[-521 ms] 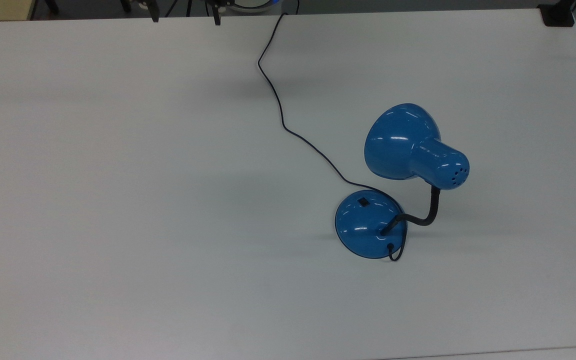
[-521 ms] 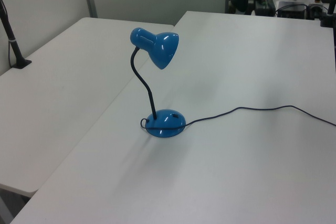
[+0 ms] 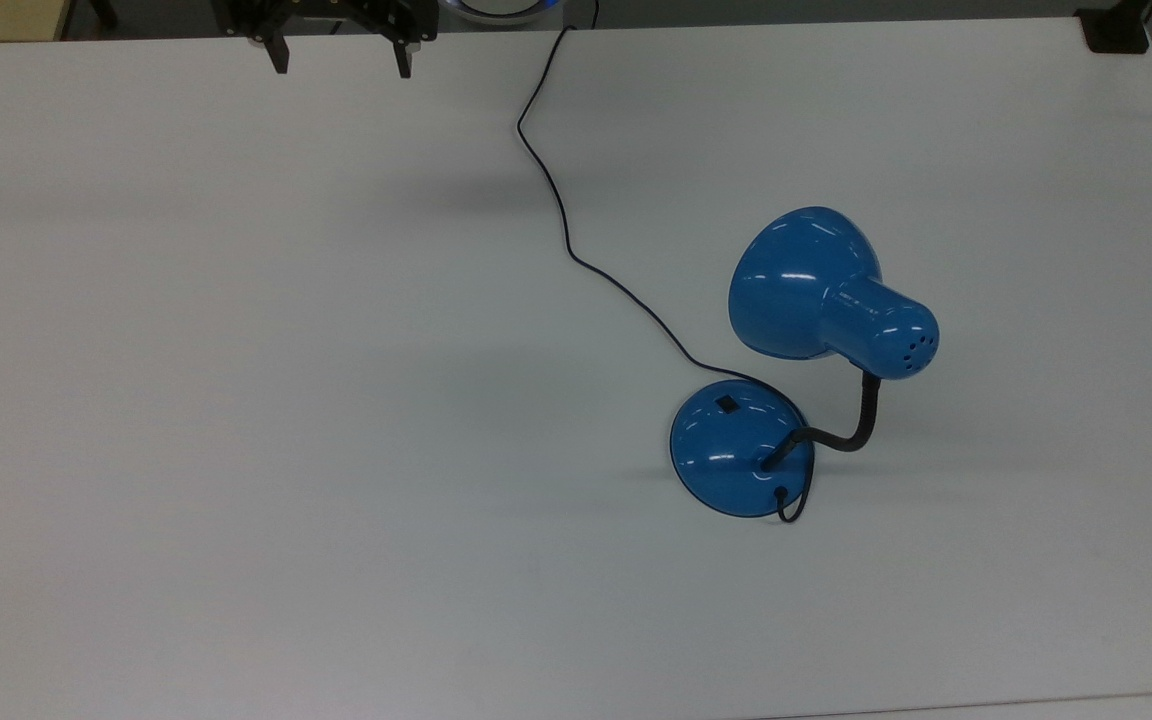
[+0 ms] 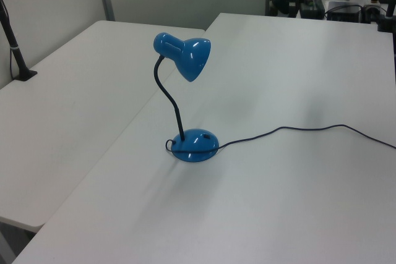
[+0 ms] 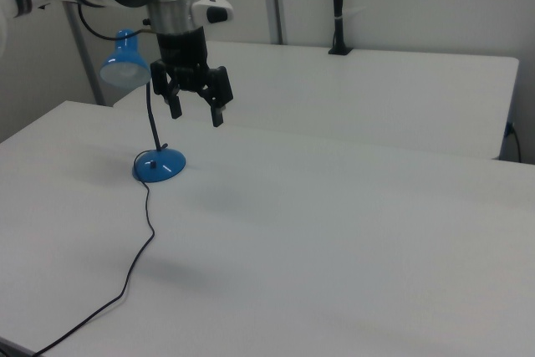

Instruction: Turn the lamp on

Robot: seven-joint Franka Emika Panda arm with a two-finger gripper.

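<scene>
The gripper (image 3: 341, 60) hangs in the air with its two black fingers (image 5: 175, 109) spread wide apart, nothing between them and nothing touching them; in the right view (image 5: 196, 112) the fingertips point down over the white table (image 3: 236, 400), well above its surface. In the top view the gripper sits at the table's far edge, toward the top view's left, well apart from the lamp (image 3: 796, 360). The lamp stands on the table toward the top view's right side, roughly midway between the near and far edges. Its round domed blue base (image 3: 736, 460) rests flat on the tabletop, with a small black switch (image 3: 726, 404) on the upper slope of the dome, on the side facing the far edge. A black gooseneck (image 3: 851, 430) rises from the base and bends up to the glossy blue bell-shaped shade (image 3: 806, 285), whose narrow closed end shows small vent holes. In the left view the shade (image 4: 185, 54) tilts downward over the table above the base (image 4: 194, 145). A thin black cord (image 3: 576, 250) leaves the back of the base, loops beside it, then trails across the tabletop to the far edge, passing to the top view's right of the gripper. No brand, label or writing can be read on the lamp or the gripper.
</scene>
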